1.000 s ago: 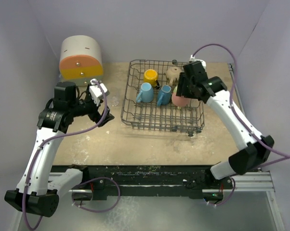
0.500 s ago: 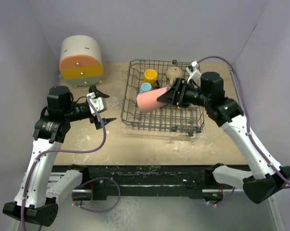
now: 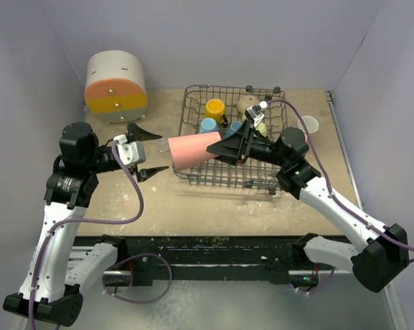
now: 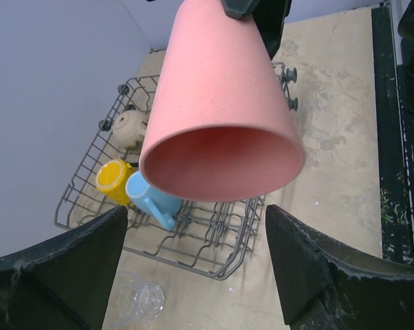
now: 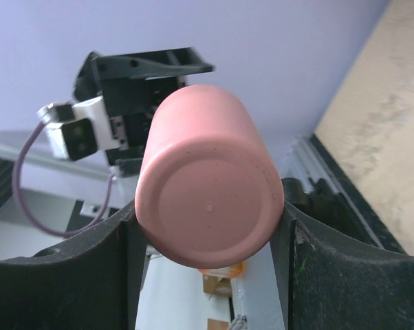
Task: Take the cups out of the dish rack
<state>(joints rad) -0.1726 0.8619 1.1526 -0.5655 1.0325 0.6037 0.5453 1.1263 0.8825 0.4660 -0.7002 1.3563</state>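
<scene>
My right gripper (image 3: 229,146) is clamped on the base end of the salmon tumbler (image 3: 197,150), holding it sideways above the dish rack (image 3: 284,172). The tumbler's open mouth faces my left gripper (image 3: 159,152), which is spread wide, and the rim sits just ahead of its fingertips. I can't tell if they touch. Beyond the right gripper, a yellow mug (image 3: 215,108), a blue mug (image 3: 207,125) and a tan cup (image 3: 247,103) sit in the rack. A clear glass (image 4: 142,302) stands below the left gripper.

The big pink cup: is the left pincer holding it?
No, the left pincer is open, not touching the cup; the right pincer grips it.
</scene>
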